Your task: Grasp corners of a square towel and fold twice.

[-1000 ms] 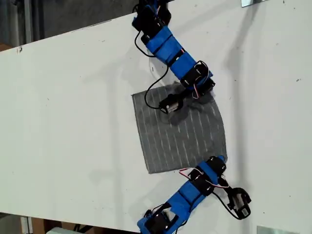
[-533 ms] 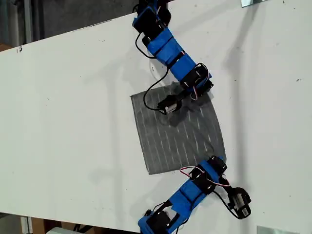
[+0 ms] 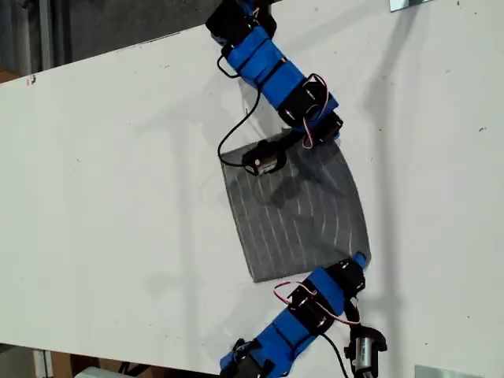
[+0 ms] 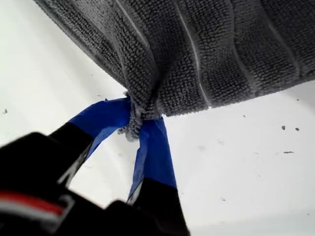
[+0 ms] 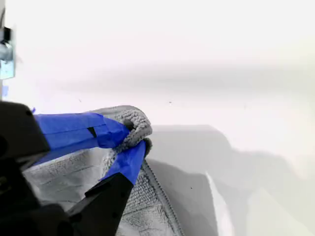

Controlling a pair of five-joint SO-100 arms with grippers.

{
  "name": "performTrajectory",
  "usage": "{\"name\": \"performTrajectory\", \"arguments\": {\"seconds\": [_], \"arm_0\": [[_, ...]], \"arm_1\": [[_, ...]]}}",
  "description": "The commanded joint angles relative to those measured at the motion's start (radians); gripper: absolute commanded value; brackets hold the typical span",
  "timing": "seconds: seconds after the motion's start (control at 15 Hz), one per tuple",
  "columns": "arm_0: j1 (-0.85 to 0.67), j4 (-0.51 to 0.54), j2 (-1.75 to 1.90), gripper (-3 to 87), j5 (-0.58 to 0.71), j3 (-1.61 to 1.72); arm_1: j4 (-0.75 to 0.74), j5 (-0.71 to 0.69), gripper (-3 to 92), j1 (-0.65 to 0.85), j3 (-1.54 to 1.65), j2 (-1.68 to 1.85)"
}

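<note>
Where the exterior view is taken from overhead, item one: a grey towel (image 3: 295,213) with thin white stripes, lying mostly flat on a white surface (image 3: 118,197), near the middle of the picture. An arm (image 3: 272,67) reaches in from the exterior view's top and ends at the towel's upper right corner (image 3: 337,146). Another arm (image 3: 307,315) comes in from the exterior view's bottom, its blue tip at the lower right corner (image 3: 364,246). A black cable (image 3: 236,142) loops beside the towel's upper left edge. Which arm is first and which second: cannot tell from this view.

First wrist view: my first gripper (image 4: 138,123), blue-taped fingers (image 4: 155,152) clenched on a bunched corner (image 4: 133,129) of the towel. The looped grey pile and white stripes spread away beyond the fingertips; the white surface shows past the cloth's edge.

Second wrist view: my second gripper (image 5: 135,140), blue-taped fingers (image 5: 78,130) pinched together on a rounded corner (image 5: 138,123) of the towel, the tip curling over the fingertip. More of the cloth lies under the gripper, with the white surface beyond
</note>
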Motion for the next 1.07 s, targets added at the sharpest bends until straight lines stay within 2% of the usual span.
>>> {"name": "performTrajectory", "arguments": {"seconds": [0.0, 0.13, 0.27, 0.4, 0.6, 1.0], "arm_0": [[-0.018, -0.021, 0.156, -0.3, 0.046, -0.02], [-0.035, -0.008, 0.23, -0.3, 0.041, 0.017], [-0.092, 0.057, 0.285, -0.3, -0.026, 0.104], [-0.173, 0.06, 0.345, -0.3, -0.087, 0.264], [-0.253, -0.044, 0.499, -0.3, -0.078, 0.483], [-0.38, -0.316, 0.891, -0.3, -0.218, 1.137]], "arm_1": [[0.006, -0.02, -0.1, -0.008, -0.058, 0.132], [0.009, -0.055, -0.1, 0.028, -0.051, 0.19], [0.018, -0.087, -0.1, 0.098, -0.005, 0.239], [0.018, -0.137, -0.1, 0.169, 0.005, 0.255], [0.002, -0.218, -0.1, 0.29, 0.063, 0.316], [-0.061, -0.333, -0.1, 0.543, 0.308, 0.382]]}}
